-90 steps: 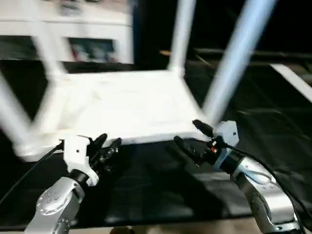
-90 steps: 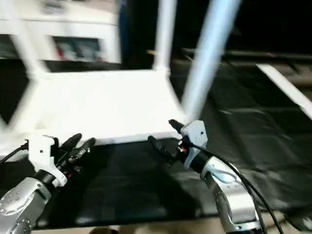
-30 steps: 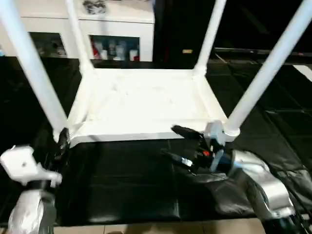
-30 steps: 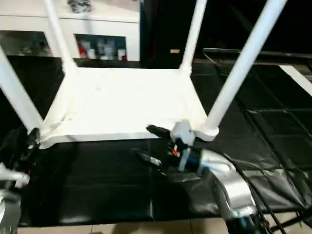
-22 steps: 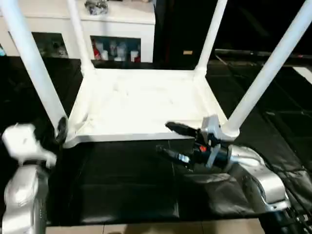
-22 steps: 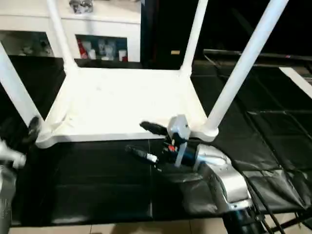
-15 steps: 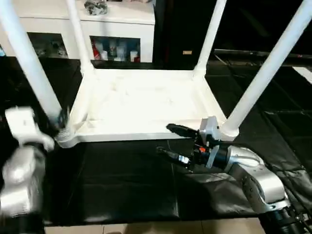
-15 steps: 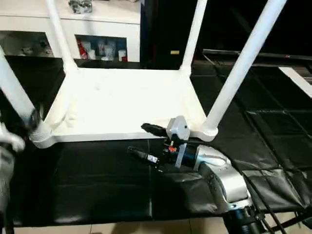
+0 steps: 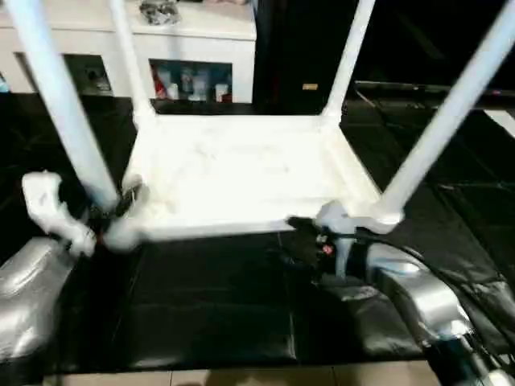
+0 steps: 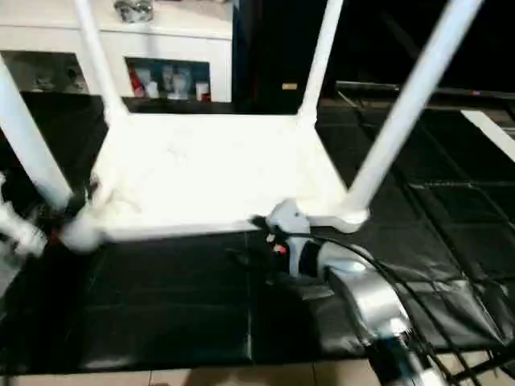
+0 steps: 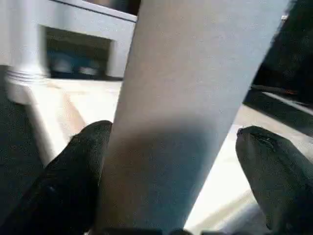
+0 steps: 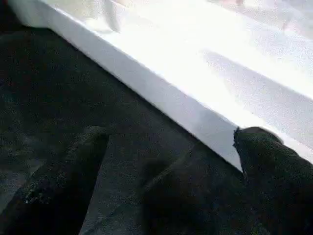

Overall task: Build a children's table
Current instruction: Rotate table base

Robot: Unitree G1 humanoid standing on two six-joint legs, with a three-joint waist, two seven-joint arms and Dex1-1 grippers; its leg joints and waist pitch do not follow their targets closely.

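Gripping a near leg [image 9: 68,121] at left of frame, the left gripper [image 11: 181,176] has its fingers [image 11: 73,181] spread around it. Upturned children's table [image 9: 241,173] sits mid-frame on black floor mats [image 9: 209,305]. Right gripper [image 12: 166,181], fingers wide and empty, straddles its near edge.

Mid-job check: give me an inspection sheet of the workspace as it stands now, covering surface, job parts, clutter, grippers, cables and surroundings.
Surface: black floor mats, with a strip of tiled floor at the near edge.
Job's things: children's table lies upside down, four legs up.
Clutter: nothing seen.
Grippers: left gripper straddles the near-left leg, one finger on each side; right gripper is open at the top's near edge, one fingertip against it.
Cables: black cable along the right forearm.
Surroundings: white cabinet with glass doors behind.
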